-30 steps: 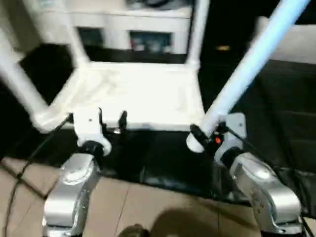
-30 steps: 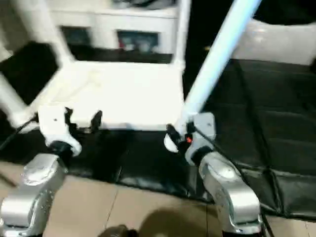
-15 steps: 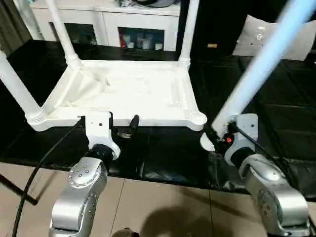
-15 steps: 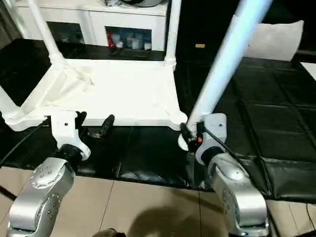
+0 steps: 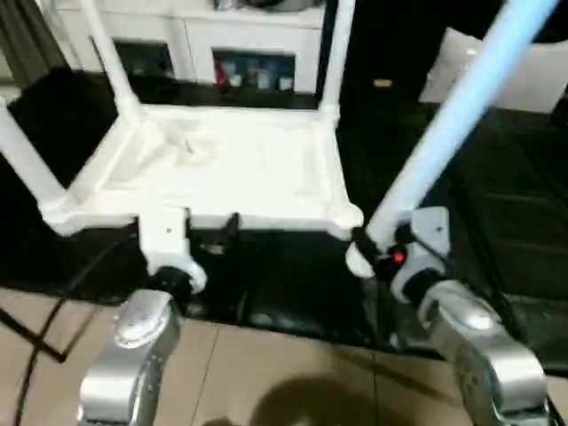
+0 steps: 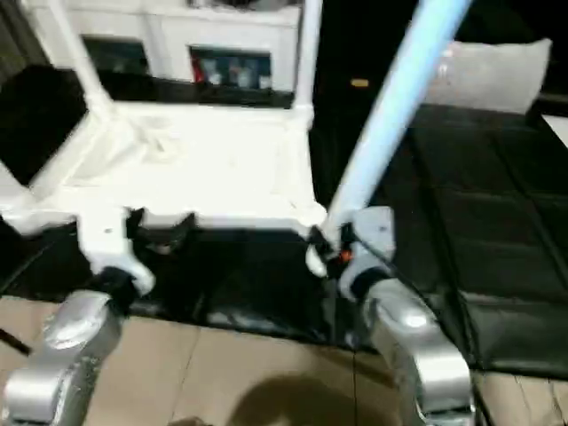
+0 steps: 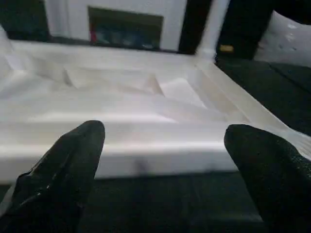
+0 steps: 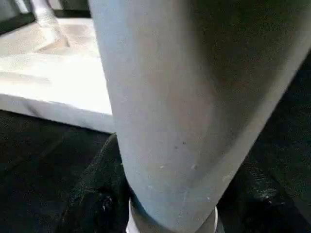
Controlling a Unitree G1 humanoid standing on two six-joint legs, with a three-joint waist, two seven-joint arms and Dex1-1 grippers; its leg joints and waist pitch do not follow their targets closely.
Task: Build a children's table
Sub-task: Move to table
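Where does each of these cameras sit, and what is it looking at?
Head pair: look forward and down at the upturned table top on black mats; silver forearms, left gripper and right gripper show.
Left wrist: looks along its open black fingers at the top's near edge.
Right wrist: looks along its fingers gripping the loose leg.
Shared: the white top.

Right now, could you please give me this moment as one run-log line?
table top: upside down on black mat, three legs fitted | right gripper: holding fourth leg near empty corner socket | left gripper: jaws open, empty, facing table edge
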